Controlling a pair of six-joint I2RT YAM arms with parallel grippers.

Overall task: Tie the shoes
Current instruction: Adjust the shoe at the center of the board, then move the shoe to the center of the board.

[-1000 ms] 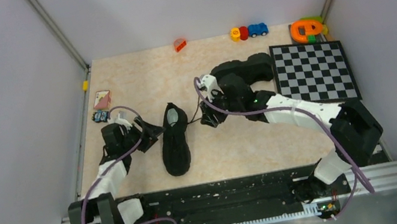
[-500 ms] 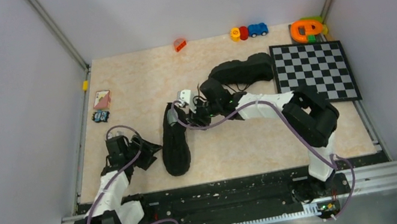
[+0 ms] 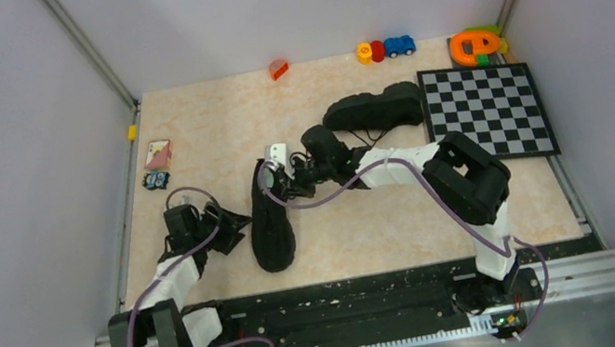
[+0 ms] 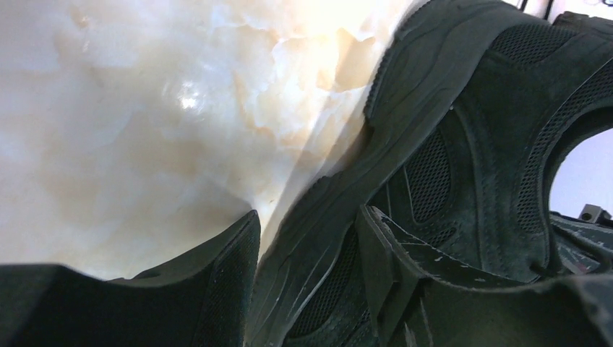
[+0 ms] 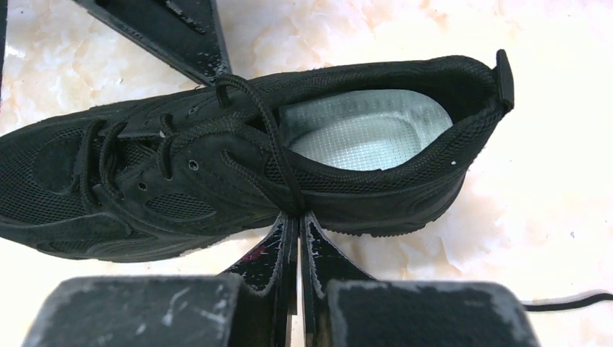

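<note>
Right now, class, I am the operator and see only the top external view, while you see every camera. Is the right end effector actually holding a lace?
Observer: Yes. In the right wrist view the right end effector is shut on a lace that runs from the eyelets down over the side of the near shoe.
Operator: And is the left end effector gripping anything?
Observer: No. The left wrist view shows the left end effector open, with the near shoe's sole edge showing in its gap. I cannot tell whether it touches.
</note>
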